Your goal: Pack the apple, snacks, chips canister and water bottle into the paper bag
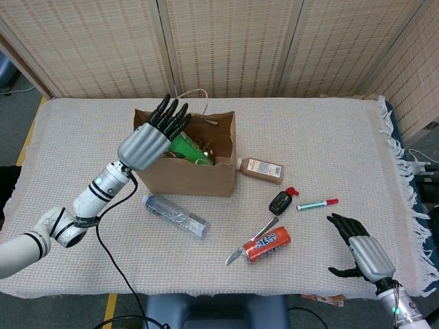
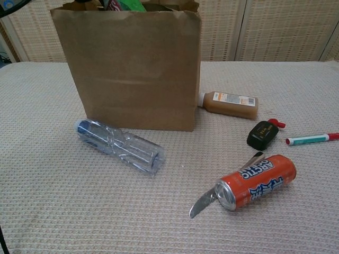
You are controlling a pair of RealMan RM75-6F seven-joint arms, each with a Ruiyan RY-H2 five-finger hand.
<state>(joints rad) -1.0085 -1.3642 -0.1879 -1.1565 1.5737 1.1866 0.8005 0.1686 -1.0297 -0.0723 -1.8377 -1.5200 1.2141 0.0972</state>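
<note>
The paper bag [image 1: 195, 171] stands upright on the tabletop [image 1: 329, 130], its mouth open, and the green chips canister [image 1: 186, 149] lies tilted inside it, its upper part showing above the other contents; from the chest view only a sliver of green shows over the bag's rim. The left hand [image 1: 147, 140] hangs over the bag's left side with its dark fingers [image 1: 171, 116] stretched out and slightly apart above the opening, just beside the canister; whether they touch it cannot be told. The clear water bottle [image 1: 175, 215] lies on its side on the cloth in front of the bag, apart from it, its blue cap end toward the left. To the right of the bag, a brown bottle [image 1: 260, 168] lies on its side, almost touching the bag's corner. Further out sit a small black bottle with a red cap, a green and red marker [image 1: 317, 203], and an orange drink can [image 1: 267, 245] on its side against a metal knife [image 1: 251, 241]. The right hand [image 1: 358, 248] rests near the tabletop's front right edge, empty, fingers loosely spread and part curled, well apart from everything.
</note>
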